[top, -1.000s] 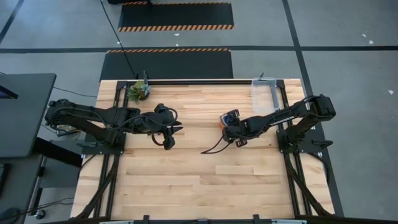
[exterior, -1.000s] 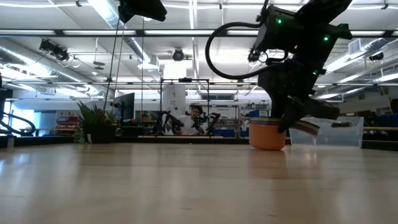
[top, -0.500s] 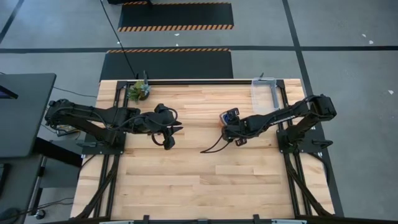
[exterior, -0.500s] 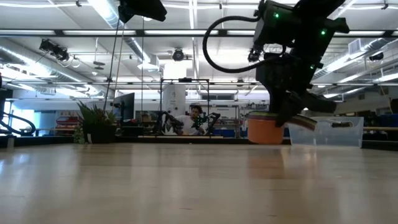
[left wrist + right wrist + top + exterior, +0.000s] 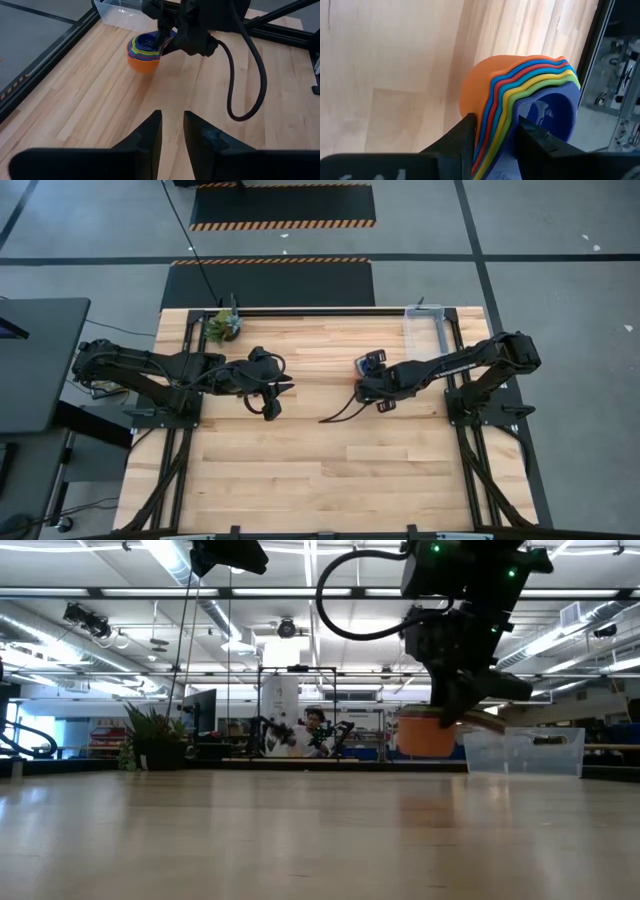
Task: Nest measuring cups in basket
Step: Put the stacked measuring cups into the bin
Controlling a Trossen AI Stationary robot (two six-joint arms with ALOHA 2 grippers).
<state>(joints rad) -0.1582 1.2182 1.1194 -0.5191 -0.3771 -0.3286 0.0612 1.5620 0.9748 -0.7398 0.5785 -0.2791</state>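
The measuring cups (image 5: pixel 530 95) are nested in one stack: the orange cup is outermost, the dark blue one innermost, with other colours between. My right gripper (image 5: pixel 495 145) is shut on the stack's handles. The stack (image 5: pixel 425 735) hangs a little above the wood, right of the table's middle (image 5: pixel 372 362). The clear basket (image 5: pixel 425 330) stands on the table at the far right, apart from the stack. My left gripper (image 5: pixel 172 132) hovers left of centre, slightly open with nothing between its fingers. My right gripper pinches the bundle of stacked flat handles (image 5: pixel 492 137) between its two fingers, one against the orange outer layer and one against the dark blue inner layer. The fingers slant down from the table's right side. The stack is lifted clear of the table, mouths up, nearly level.
A small green potted plant (image 5: pixel 224 325) stands at the far left corner. A black cable (image 5: pixel 340 412) loops below the right arm. Bare wood lies between the two arms and toward the near edge. A person sits far off in the room behind (image 5: pixel 315 730).
My right gripper has risen with the nested cups. The stack's orange base, which was down at the table, now hangs clear above it. The gripper has stayed shut on the handles.
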